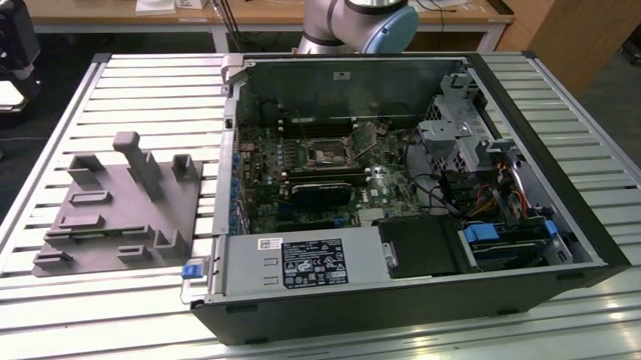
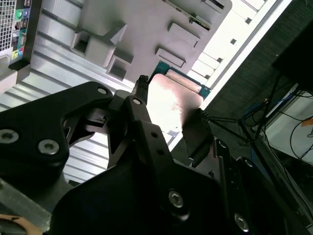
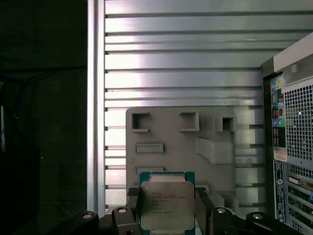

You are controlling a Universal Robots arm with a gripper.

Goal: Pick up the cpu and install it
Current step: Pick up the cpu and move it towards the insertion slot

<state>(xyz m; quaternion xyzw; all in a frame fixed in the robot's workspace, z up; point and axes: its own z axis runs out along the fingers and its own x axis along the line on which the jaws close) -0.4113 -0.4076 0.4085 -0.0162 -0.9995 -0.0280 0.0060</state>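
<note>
Item: cpu (image 3: 166,201). A flat square chip with a silvery metal lid that carried faint lines of print, and a thin green board edge showing round the lid. In the second wrist view the cpu (image 2: 174,100) caught the light, its lid pale and glossy, with the green rim plainest along one side and at a corner.

Holder: gripper (image 3: 167,196), black, with two fingers (image 3: 133,203) pinching the chip by opposite edges, one on each side. In the second wrist view the gripper (image 2: 171,98) was seen from behind its linkage, with the chip between the tips.

Position: the chip was held in the air, clear of the grey plate (image 3: 166,132) that lay beyond it on the slatted table (image 3: 181,58). The rear of the computer case (image 3: 293,122) stood beside the plate.

Surroundings, exterior view: the grey plate (image 1: 120,217) with its upright blocks lay at the exterior view's left on the slatted table (image 1: 150,82). The open computer case (image 1: 401,307) filled the centre and right. The square socket (image 1: 329,155) sat on the main board (image 1: 300,202) just above the frame's middle. The arm (image 1: 361,22) rose at the top centre.
</note>
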